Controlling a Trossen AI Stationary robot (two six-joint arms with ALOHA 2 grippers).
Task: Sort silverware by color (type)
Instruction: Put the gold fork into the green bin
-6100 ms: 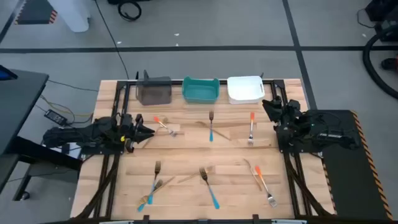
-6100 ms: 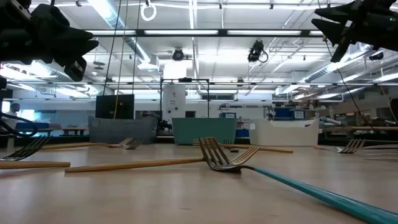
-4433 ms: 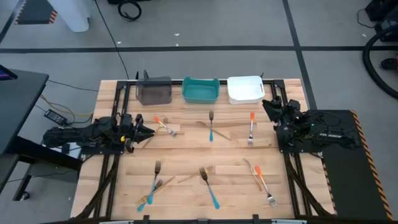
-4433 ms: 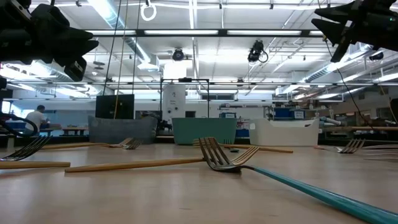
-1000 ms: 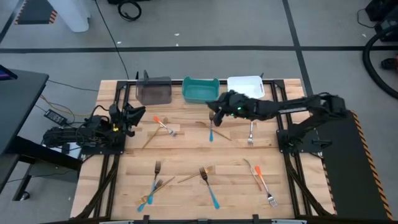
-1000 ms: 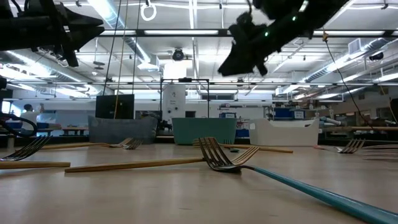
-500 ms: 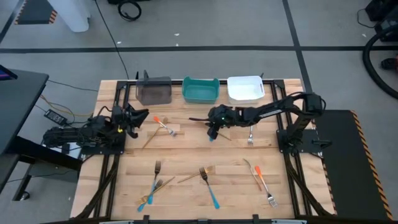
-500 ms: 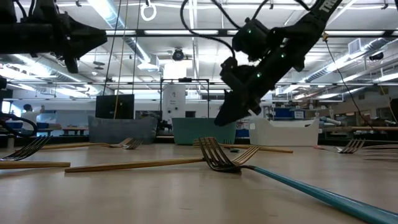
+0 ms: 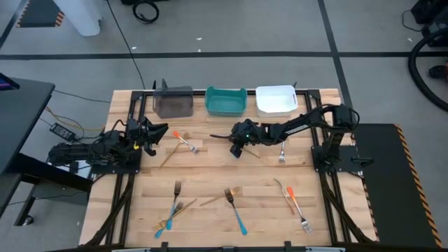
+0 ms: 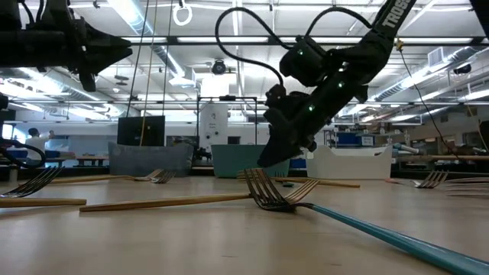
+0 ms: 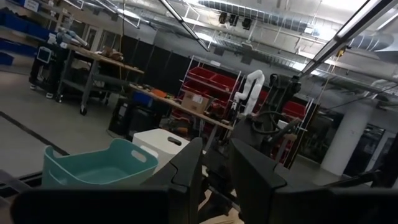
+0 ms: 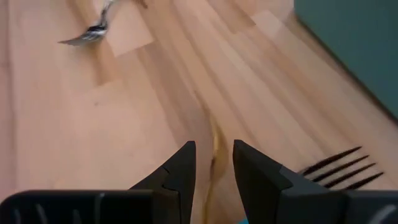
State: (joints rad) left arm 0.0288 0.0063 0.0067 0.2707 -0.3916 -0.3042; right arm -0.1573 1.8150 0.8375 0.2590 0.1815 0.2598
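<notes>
In the high view the silverware lies scattered flat on the wooden table. My right gripper (image 9: pixel 237 148) reaches to the table's middle and is low over a thin gold utensil (image 9: pixel 246 148) and a blue-handled fork (image 9: pixel 238 142). In the right wrist view it is open (image 12: pixel 213 167), one finger on each side of the gold utensil (image 12: pixel 215 144), with the fork's tines (image 12: pixel 339 163) beside them. I see no touch. My left gripper (image 9: pixel 161 130) is open and hovers near the table's left edge, short of an orange-handled fork (image 9: pixel 184 141).
Grey bin (image 9: pixel 173 102), teal bin (image 9: pixel 225 101) and white bin (image 9: pixel 276 100) stand in a row at the far edge. Another orange-handled fork (image 9: pixel 283 144) lies right of my right gripper. More forks and gold pieces lie near the near edge, among them a blue-handled fork (image 9: pixel 235 211).
My right gripper has swung from near the white bin toward the table's middle and come down almost to the tabletop, over the gold utensil and blue-handled fork. No silverware has moved.
</notes>
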